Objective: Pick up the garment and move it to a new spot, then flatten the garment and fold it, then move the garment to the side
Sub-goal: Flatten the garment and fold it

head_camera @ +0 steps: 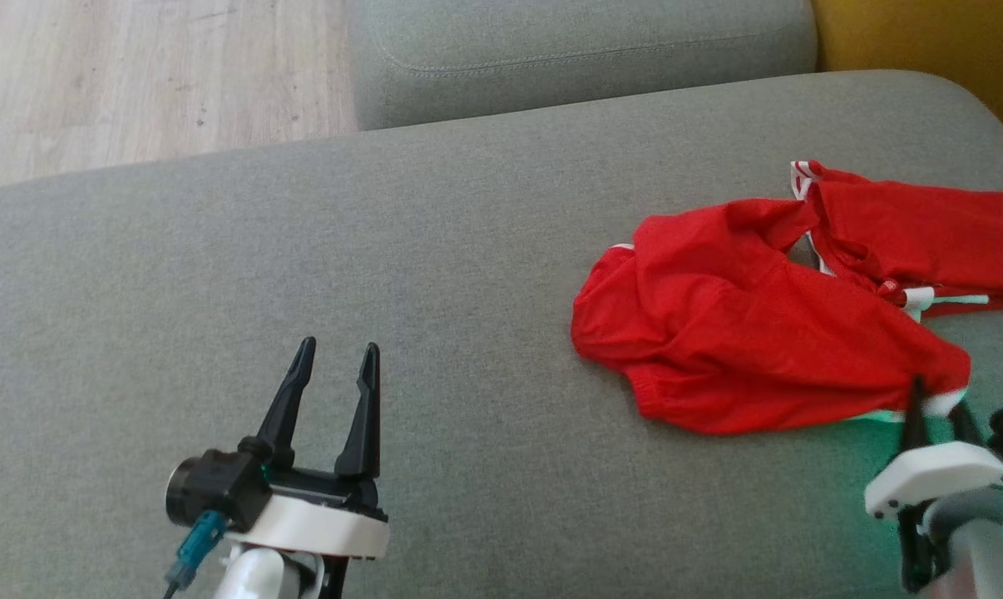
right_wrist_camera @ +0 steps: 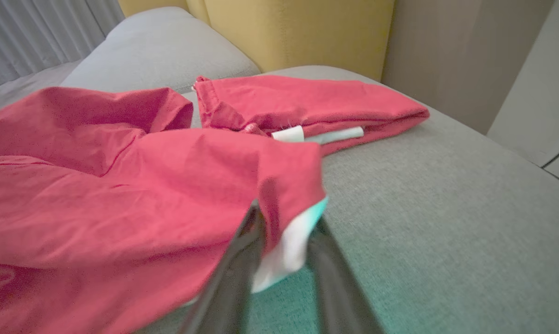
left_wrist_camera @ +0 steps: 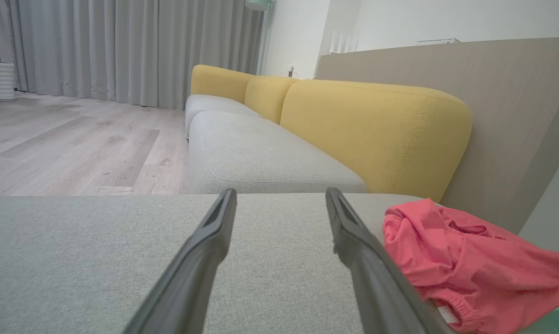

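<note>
A crumpled red garment (head_camera: 743, 333) with white trim lies on the right part of the grey sofa seat (head_camera: 385, 249). My right gripper (head_camera: 936, 398) is at its near right corner. In the right wrist view that white-edged corner sits between the two fingers of the right gripper (right_wrist_camera: 286, 218), half open and opening, with the corner a little off the cushion. My left gripper (head_camera: 338, 345) stands open over bare cushion at the lower left, nothing between its fingers. From the left gripper (left_wrist_camera: 280, 192) the garment (left_wrist_camera: 460, 260) lies off to the right.
A second grey seat cushion (head_camera: 576, 50) lies beyond the one I work on. Yellow back cushions (left_wrist_camera: 377, 130) line the sofa's right side, with a wood panel wall (left_wrist_camera: 516, 116) behind. Wooden floor (head_camera: 135, 75) shows past the far left edge.
</note>
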### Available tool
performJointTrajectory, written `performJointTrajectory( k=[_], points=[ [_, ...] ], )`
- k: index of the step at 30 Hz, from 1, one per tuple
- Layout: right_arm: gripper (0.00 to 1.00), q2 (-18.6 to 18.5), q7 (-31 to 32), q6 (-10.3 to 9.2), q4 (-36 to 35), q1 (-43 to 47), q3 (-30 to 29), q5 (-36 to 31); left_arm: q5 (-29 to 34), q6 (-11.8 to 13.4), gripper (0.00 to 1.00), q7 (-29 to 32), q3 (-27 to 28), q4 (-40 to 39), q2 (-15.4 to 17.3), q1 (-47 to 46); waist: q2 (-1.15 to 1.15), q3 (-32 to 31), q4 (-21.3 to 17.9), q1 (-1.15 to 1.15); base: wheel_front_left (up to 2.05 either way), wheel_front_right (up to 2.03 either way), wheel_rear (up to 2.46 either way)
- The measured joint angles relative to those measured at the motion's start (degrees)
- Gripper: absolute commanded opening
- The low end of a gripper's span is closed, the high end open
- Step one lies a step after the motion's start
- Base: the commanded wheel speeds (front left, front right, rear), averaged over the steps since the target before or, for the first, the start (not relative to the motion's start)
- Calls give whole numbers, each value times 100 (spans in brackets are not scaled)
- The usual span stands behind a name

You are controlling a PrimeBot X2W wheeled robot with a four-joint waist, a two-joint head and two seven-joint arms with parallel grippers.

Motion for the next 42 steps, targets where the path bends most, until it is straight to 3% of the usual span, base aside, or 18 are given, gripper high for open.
performJointTrajectory(
  k=[6, 11, 14, 18, 23, 28, 36, 38, 42],
  points=[
    [100, 14, -137, 0, -862, 69, 700, 43, -33, 0, 100, 0, -37, 1, 1, 7, 0, -28, 58, 0, 0, 0, 0],
    [100, 10, -197, 0, -1696, 469, 1695, 226, -34, 0, 100, 1, -78, 1, 1, 13, 0, -42, 190, 0, 0, 0, 0],
    [100, 19, 3, 0, -1908, 591, 2414, 291, -55, 0, 100, 0, -129, -1, 1, 12, 0, -7, 294, 0, 0, 0, 0],
    [100, 15, 321, 0, -1918, 494, 2882, 138, -56, 0, 100, 1, -175, 0, 1, -2, 0, 79, 494, 0, 0, 0, 0],
    [100, 7, 778, 0, -1404, -213, 3207, -349, -111, 0, 100, 1, -268, 9, 1, -121, 0, 238, 807, 1, 0, 0, 0],
    [100, 0, 1243, 0, -425, -1018, 3377, -947, -179, 0, 100, 1, -343, 18, 0, -244, 0, 406, 1160, 1, 0, 0, 0],
    [99, -121, 1902, 0, 794, -1660, 2827, -1629, -268, 0, 100, 0, -425, 26, 0, -254, 0, 583, 1621, 1, 0, 0, 0],
    [0, -114, 2039, 0, 973, -1848, 2716, -1727, -268, 0, 100, 1, -424, 34, 0, -254, 0, 615, 1696, 1, 0, 0, 0],
    [0, -83, 1946, 0, 1202, -2014, 2644, -1730, -268, 0, 100, 0, -415, 38, 0, -254, 0, 618, 1715, 1, 0, 0, 0]
  ],
)
